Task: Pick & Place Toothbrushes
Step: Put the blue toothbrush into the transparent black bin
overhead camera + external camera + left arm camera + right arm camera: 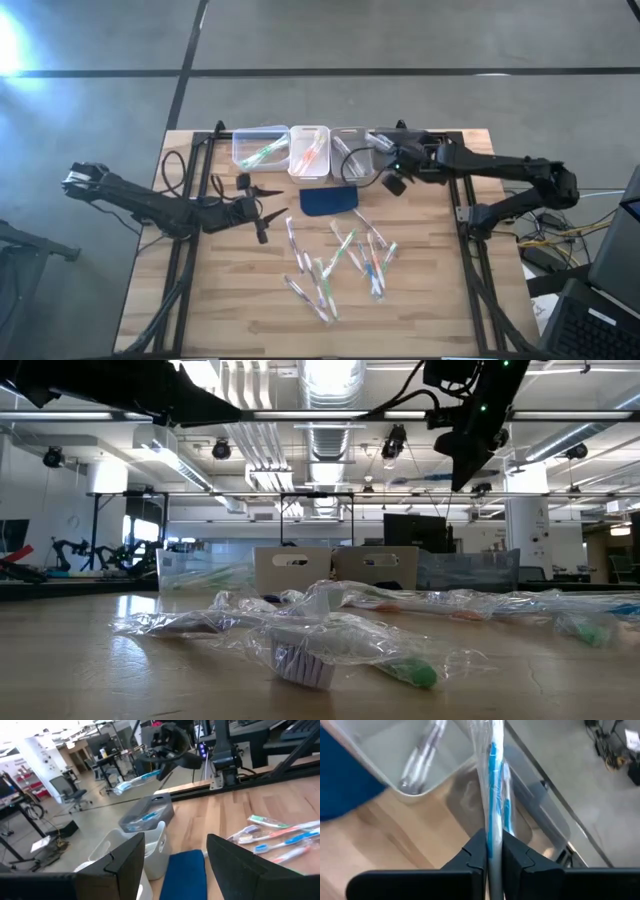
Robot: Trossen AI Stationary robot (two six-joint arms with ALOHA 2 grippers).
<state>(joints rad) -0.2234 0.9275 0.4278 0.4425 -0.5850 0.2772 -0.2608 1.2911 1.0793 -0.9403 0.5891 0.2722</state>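
Several wrapped toothbrushes [340, 262] lie loose on the wooden table, near the camera in the low view [330, 650]. My right gripper [381, 152] hangs over the bins at the far edge, shut on a wrapped blue toothbrush [493, 785]. That brush also shows in the left wrist view [134, 779], below my right gripper [167, 757]. My left gripper [266, 203] stands open and level, left of the dark blue pad [328, 200], nothing between its fingers [125, 862]. My right gripper pinches the wrapped blue toothbrush between its two fingers [515, 857], by the part nearest the wrist [493, 842]. The brush runs on forward past the fingertips, along them. The gripper slants downward, and the brush is lifted clear above the clear bin [530, 815].
A row of small bins stands along the far edge: a clear one with a green brush [260, 148], a white one [310, 150], a grey one [350, 150] holding a greyish brush [420, 760], and a clear one [388, 138]. Bare wood lies on the table's left half.
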